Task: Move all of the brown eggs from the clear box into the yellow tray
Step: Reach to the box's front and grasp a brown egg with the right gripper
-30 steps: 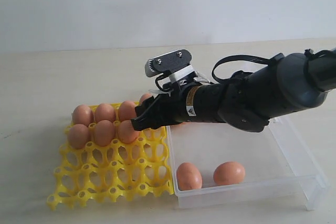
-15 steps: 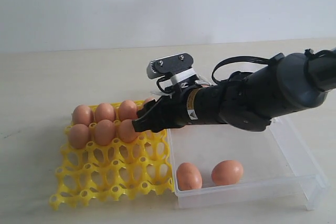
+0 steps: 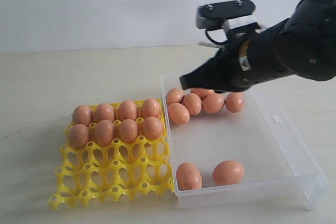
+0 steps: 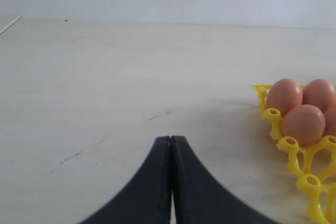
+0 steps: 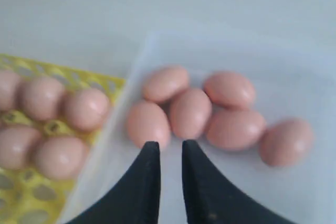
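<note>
The yellow tray (image 3: 113,174) lies left of the clear box (image 3: 247,140) and carries several brown eggs (image 3: 116,121) in its two far rows. Inside the box, several eggs (image 3: 202,102) cluster at the far end. Two more eggs (image 3: 189,176) (image 3: 229,172) rest by the near wall. My right gripper (image 3: 184,82) hovers above the far cluster. In the right wrist view its jaws (image 5: 171,145) stand a narrow gap apart with nothing between, just short of the eggs (image 5: 190,113). My left gripper (image 4: 171,139) is shut and empty over bare table, beside the tray corner (image 4: 294,145).
The tray's near rows of cups (image 3: 126,184) hold nothing. The box's rim (image 3: 167,129) runs right along the tray's right edge. The left arm does not appear in the exterior view. Pale tabletop (image 3: 42,87) surrounds both containers.
My right gripper left the tray's far right cups, rose and swung right over the box's far egg cluster. Its jaws narrowed. The eggs it had hidden now show.
</note>
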### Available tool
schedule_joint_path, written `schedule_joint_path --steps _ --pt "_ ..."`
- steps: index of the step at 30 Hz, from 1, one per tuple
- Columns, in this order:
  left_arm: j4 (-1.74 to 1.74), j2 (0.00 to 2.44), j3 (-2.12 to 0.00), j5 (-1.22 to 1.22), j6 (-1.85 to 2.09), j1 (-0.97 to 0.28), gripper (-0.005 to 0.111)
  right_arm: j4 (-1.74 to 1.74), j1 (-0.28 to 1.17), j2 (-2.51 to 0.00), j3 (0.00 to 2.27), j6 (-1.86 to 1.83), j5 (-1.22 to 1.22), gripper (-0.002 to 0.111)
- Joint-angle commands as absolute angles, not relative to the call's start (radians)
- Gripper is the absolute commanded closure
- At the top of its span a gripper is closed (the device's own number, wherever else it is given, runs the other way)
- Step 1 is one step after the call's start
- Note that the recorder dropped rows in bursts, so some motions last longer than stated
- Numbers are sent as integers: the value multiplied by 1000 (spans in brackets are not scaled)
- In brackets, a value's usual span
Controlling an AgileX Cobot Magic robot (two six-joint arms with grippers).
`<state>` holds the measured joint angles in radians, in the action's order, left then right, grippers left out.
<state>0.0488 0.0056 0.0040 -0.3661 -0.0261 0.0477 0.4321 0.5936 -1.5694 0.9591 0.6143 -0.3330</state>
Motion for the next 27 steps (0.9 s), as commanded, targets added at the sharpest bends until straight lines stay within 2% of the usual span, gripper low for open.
schedule_joint_path --steps 1,5,7,14,21,27 --pt "54 0 0 -356 -31 42 107 181 534 -1542 914 447 -549 78" --pt "54 0 0 -356 -31 42 107 -54 516 -1542 835 340 -534 53" --pt "54 0 0 -356 -31 42 107 -101 516 -1544 803 331 -504 47" --pt "54 0 0 -356 -31 42 107 -281 530 -1552 775 51 -425 47" --pt "54 0 0 -356 -31 42 107 -590 613 -1559 775 -389 -432 47" --pt "54 0 0 -356 -31 42 107 -599 623 -1621 775 -424 -456 48"
